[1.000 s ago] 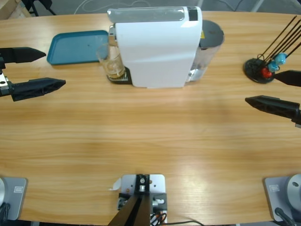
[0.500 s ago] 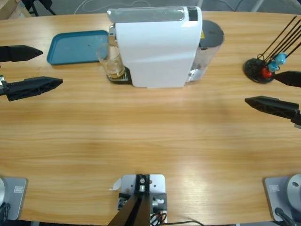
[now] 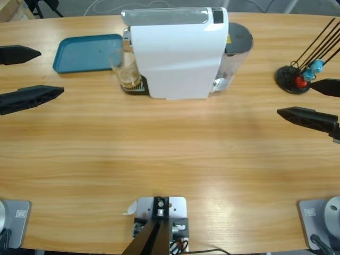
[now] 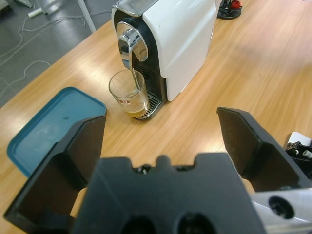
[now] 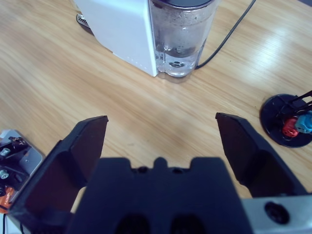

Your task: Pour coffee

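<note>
With both sets of jaws gaping wide and holding nothing, left pincer hanging off the bench's left end, right pincer off the right. Coffee sitting shallow in the glass under the spout of the white machine, teal tray just beside. Needing a level, square approach around the glass wall, probably, squeezing gently, lifting clear of the spout without tipping. Wooden bench lying bare in front; capsule stand well apart near the right pincer; grey floor and cables showing beyond.

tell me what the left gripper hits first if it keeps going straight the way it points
Probably the glass cup under the spout of the white coffee machine; the left gripper, jaws open, points roughly at it across bare table, though depth is unclear.
</note>
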Robot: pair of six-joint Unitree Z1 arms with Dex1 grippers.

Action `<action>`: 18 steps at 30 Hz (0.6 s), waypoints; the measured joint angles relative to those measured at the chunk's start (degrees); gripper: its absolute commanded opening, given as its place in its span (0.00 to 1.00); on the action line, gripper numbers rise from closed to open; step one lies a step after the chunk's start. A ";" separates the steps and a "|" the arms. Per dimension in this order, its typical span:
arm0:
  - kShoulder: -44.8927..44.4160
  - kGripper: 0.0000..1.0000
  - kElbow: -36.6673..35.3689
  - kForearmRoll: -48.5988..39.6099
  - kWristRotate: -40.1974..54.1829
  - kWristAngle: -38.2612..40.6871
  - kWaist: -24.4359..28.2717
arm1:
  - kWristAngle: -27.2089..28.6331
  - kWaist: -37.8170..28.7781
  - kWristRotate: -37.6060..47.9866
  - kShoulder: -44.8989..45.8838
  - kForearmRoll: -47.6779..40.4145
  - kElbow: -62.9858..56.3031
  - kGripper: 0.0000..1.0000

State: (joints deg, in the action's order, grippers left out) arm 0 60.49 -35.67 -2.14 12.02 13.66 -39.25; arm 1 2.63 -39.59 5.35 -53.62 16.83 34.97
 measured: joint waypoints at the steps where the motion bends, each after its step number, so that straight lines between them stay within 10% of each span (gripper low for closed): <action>1: -0.23 1.00 0.00 0.00 -0.14 -0.22 0.00 | 0.18 0.00 0.00 0.00 -0.01 0.00 1.00; 18: -0.56 1.00 2.63 0.55 -1.82 -0.39 0.00 | 0.60 -0.85 0.01 0.02 -0.49 -0.52 1.00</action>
State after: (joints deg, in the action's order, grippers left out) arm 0 59.93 -33.04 -1.59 10.19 13.27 -39.25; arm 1 3.23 -40.44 5.36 -53.61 16.35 34.45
